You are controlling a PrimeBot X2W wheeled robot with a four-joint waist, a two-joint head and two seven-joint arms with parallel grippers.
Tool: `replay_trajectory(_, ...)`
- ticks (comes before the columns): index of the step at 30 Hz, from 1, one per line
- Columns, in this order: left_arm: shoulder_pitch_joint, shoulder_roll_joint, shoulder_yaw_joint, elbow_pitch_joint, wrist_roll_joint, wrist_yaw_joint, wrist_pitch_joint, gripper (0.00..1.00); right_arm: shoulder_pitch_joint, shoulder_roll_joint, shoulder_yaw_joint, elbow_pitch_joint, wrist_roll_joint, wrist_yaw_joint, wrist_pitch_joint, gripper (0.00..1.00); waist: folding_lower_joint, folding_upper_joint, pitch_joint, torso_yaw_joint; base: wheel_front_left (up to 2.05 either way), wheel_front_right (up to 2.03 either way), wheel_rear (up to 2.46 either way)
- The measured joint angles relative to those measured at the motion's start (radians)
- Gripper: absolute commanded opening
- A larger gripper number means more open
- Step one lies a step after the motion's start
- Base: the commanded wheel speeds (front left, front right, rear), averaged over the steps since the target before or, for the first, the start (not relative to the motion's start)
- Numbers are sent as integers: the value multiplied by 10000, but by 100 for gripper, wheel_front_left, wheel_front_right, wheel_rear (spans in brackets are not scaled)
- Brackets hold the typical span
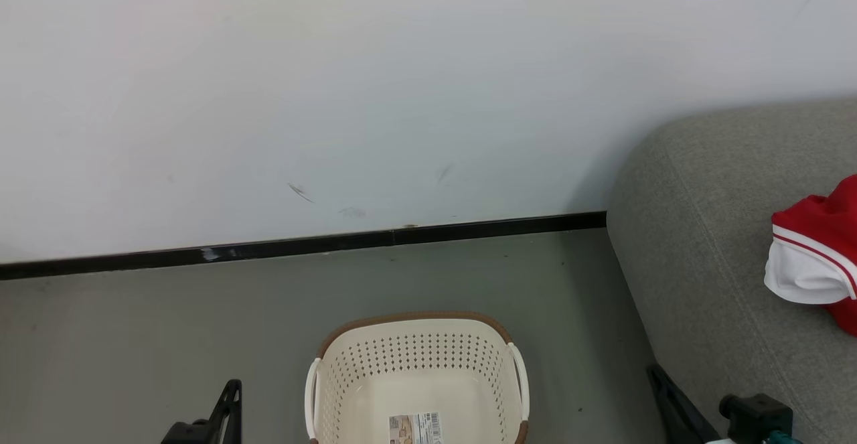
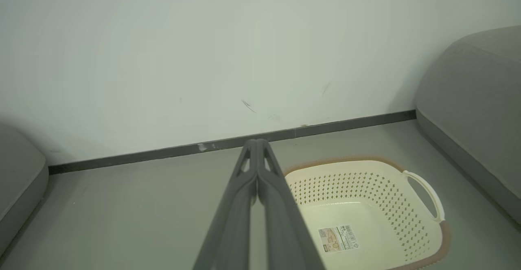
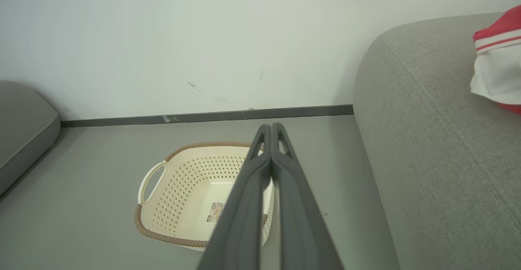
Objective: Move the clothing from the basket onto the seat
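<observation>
Left claw (image 2: 256,143) and right claw (image 3: 271,126), dark and two-fingered, are both clenched, empty. Bunched red-and-white clothing (image 1: 817,250) lies on the grey fabric sofa seat (image 1: 696,243); its long axis is unclear. Oval cream perforated plastic basket (image 1: 415,357) stands on the grey floor (image 1: 134,337), just beside the seat, white handles (image 1: 312,390) pointing left and right. Its barcode sticker (image 1: 415,428) is unreadable.

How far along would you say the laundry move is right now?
Looks not started: the basket holds no clothes, and the red-and-white clothing lies on the seat. In hand: nothing; the left end effector and right end effector are shut, empty. Left: the red-and-white clothing.
</observation>
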Motion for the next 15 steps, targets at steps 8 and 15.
replay_trajectory(8, 0, -81, 297, -23, -963, -284, 247, 0, 62, -2, 190, -253, 1045, 0, 0, 0, 0, 0, 36, -12, 0, 0, 0)
replay_trajectory(15, -3, -171, 546, -102, -2119, -523, 514, 0, 56, -2, 148, -339, 2433, 0, 100, 0, 5, 0, 72, -16, 0, 0, 0)
